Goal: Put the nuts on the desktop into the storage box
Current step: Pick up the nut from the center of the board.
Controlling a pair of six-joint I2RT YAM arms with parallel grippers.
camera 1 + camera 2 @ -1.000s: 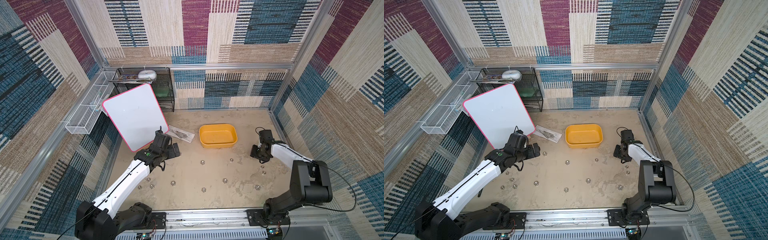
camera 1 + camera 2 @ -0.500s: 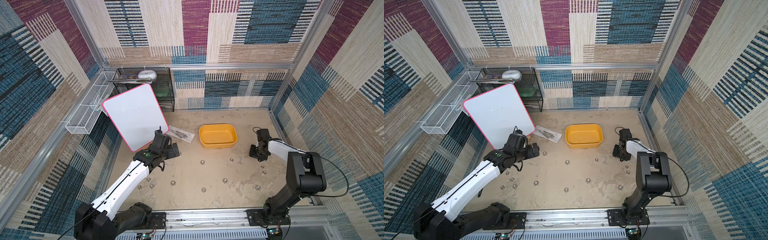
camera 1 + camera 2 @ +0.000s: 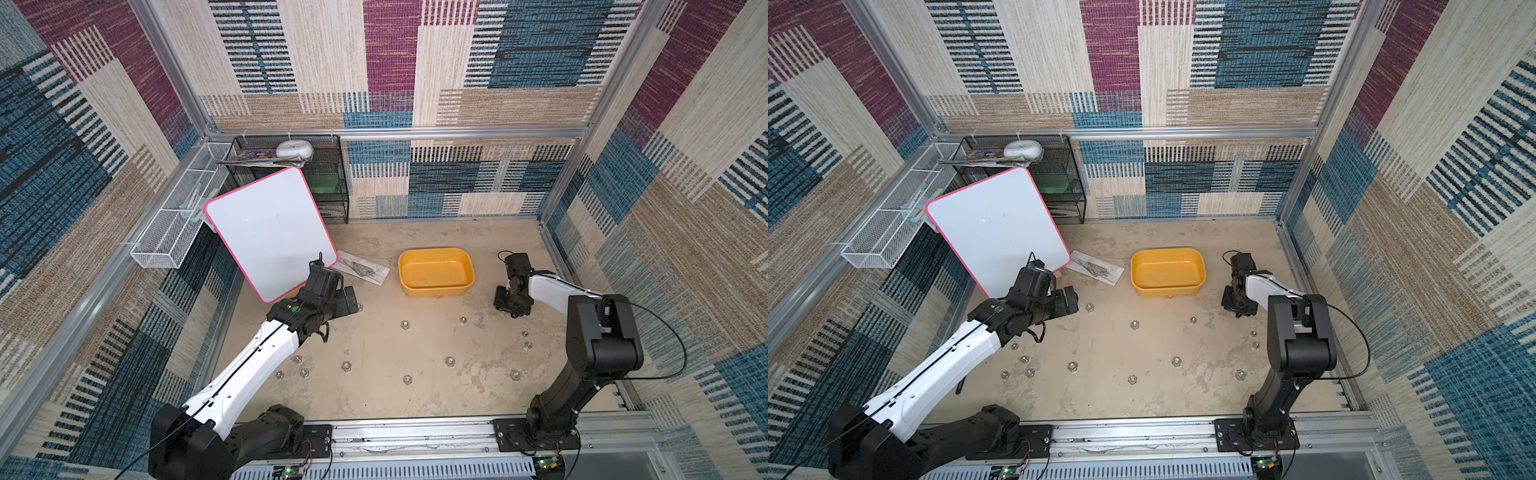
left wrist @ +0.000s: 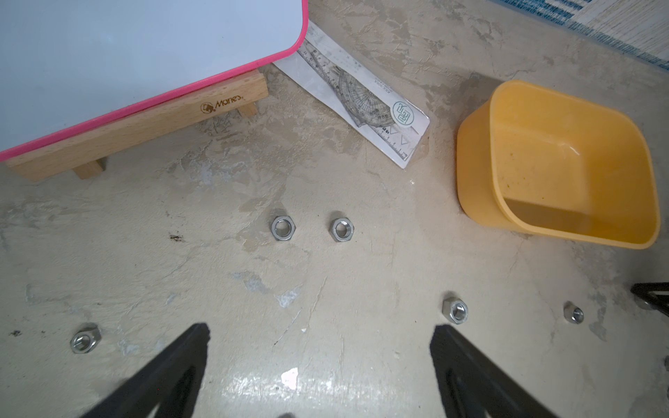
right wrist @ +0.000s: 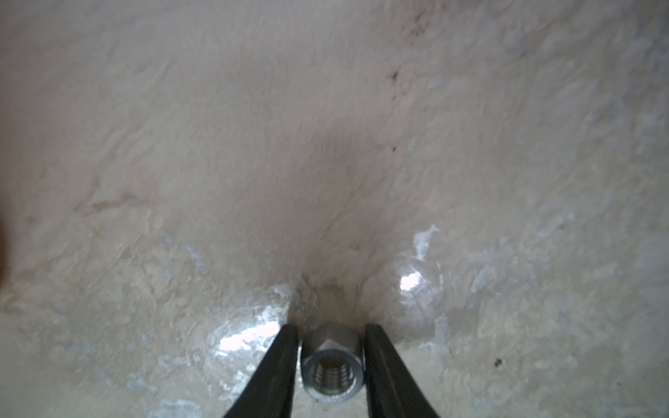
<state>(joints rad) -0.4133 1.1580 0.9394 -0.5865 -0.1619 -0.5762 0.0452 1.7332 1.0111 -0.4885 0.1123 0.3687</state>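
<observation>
Left hand [image 4: 320, 327] hovers over the sandy-beige mottled tabletop [image 4: 362, 275] with its black fingers [image 4: 181, 362] spread wide, holding nothing. Just ahead of it, two small shiny silver hex nuts [image 4: 283, 228] lie flat side by side, holes facing up. Farther ahead sits the shallow mustard-yellow plastic storage box [image 3: 434, 291], between the two hands. Right hand [image 5: 331, 327], low on the tabletop just beside the box, has its fingers drawn narrow, closing around a single silver nut [image 5: 331, 365], not yet gripping it. That nut lies flat on the tabletop, its threaded bore running along the fingers, opening toward the wrist.
</observation>
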